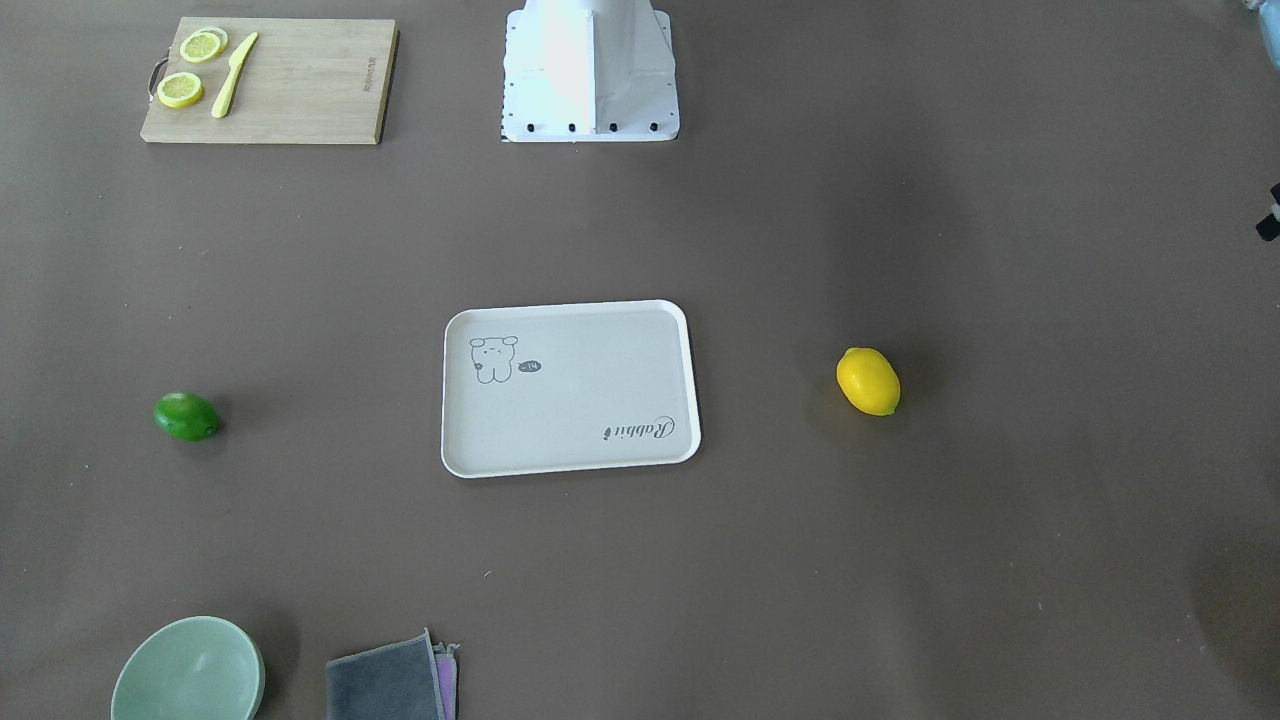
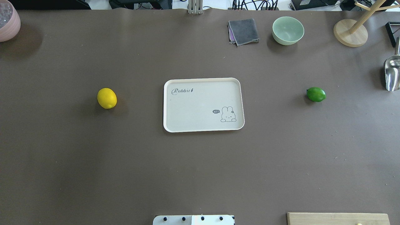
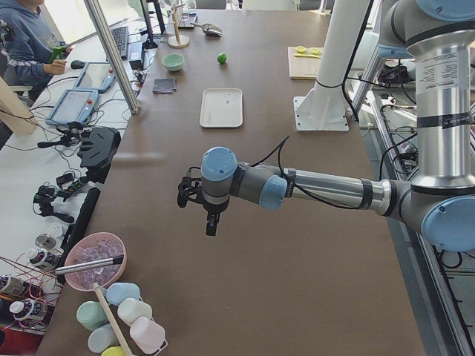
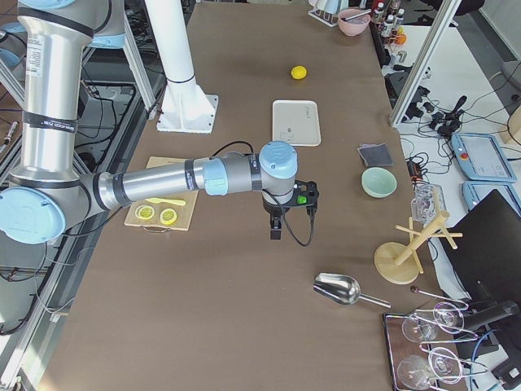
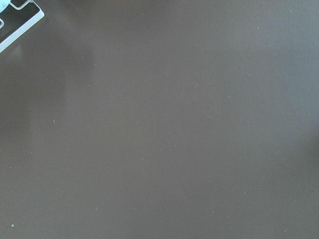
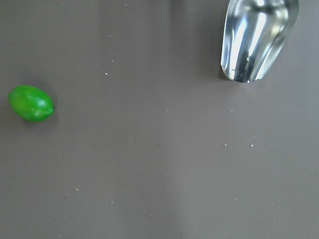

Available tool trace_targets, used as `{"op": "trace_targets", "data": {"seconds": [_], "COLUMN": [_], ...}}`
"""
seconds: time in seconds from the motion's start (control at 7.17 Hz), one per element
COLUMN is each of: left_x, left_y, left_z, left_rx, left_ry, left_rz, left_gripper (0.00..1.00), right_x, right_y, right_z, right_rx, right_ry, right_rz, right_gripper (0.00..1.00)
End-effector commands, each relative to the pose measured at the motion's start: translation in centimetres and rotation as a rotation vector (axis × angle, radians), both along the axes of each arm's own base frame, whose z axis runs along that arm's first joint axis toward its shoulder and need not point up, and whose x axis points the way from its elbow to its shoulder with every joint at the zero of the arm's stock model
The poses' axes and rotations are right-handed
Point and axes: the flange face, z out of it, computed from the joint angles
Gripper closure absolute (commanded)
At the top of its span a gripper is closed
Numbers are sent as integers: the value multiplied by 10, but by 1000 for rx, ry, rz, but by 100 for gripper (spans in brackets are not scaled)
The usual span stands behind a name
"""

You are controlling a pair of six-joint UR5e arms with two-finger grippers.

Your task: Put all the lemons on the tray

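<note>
The yellow lemon (image 2: 107, 98) lies on the brown table left of the tray (image 2: 200, 106). The green lemon (image 2: 316, 94) lies right of the tray. The off-white tray holds nothing. Both also show in the front view: yellow lemon (image 1: 868, 381), green lemon (image 1: 186, 416), tray (image 1: 600, 390). My left gripper (image 3: 211, 222) shows in the exterior left view, above bare table toward the table's left end. My right gripper (image 4: 275, 230) shows in the exterior right view, above the table near the green lemon (image 6: 30, 103). I cannot tell whether either is open or shut.
A wooden cutting board (image 1: 270, 80) with lemon slices and a yellow knife sits near the robot base (image 1: 590, 70). At the far edge are a grey cloth (image 2: 243, 31), a green bowl (image 2: 287, 30) and a wooden stand (image 2: 350, 32). A metal scoop (image 2: 392, 73) lies far right, a pink bowl (image 2: 7, 20) far left.
</note>
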Motion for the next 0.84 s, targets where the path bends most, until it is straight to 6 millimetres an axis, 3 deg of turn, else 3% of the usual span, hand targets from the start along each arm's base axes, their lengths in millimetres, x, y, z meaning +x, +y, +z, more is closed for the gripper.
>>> {"op": "trace_targets", "data": {"seconds": [0.0, 0.28, 0.56, 0.7], "left_x": [-2, -3, -1, -2], "left_y": [4, 5, 1, 0], "left_z": [-33, -29, -55, -55], "left_rx": [60, 47, 104, 99], "left_ry": [-3, -2, 7, 11], "left_rz": [-9, -15, -11, -9], "left_gripper": [2, 2, 2, 2], "right_x": [7, 14, 20, 26], "right_y": [19, 19, 20, 21], "right_z": [25, 32, 40, 46], "right_rx": [-47, -39, -37, -11], "right_ry": [25, 113, 115, 115], "right_rz": [10, 23, 18, -5], "right_gripper": [0, 0, 0, 0]}}
